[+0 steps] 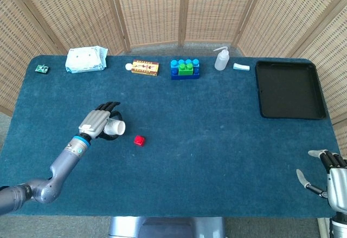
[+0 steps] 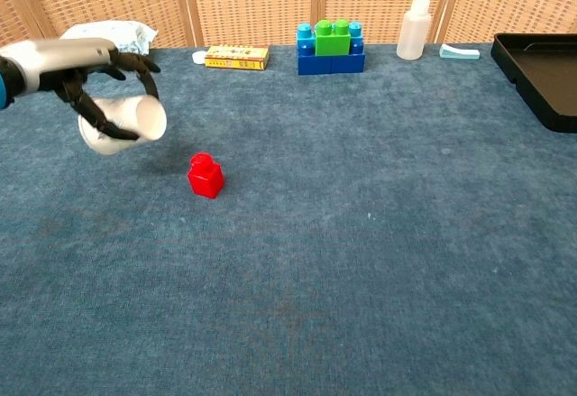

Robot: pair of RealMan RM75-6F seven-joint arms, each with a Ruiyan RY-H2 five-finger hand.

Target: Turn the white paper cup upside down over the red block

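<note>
My left hand (image 1: 96,122) (image 2: 77,76) grips the white paper cup (image 1: 115,127) (image 2: 126,122) and holds it on its side above the cloth, its mouth facing left. The red block (image 1: 139,140) (image 2: 206,176) stands on the blue table cloth a little to the right of the cup and below it. My right hand (image 1: 331,175) shows at the lower right corner in the head view, fingers apart and holding nothing; the chest view does not show it.
Along the far edge lie a wipes pack (image 1: 85,59), a yellow box (image 1: 145,67), a blue and green brick stack (image 1: 185,69) and a squeeze bottle (image 1: 221,59). A black tray (image 1: 290,90) sits at the far right.
</note>
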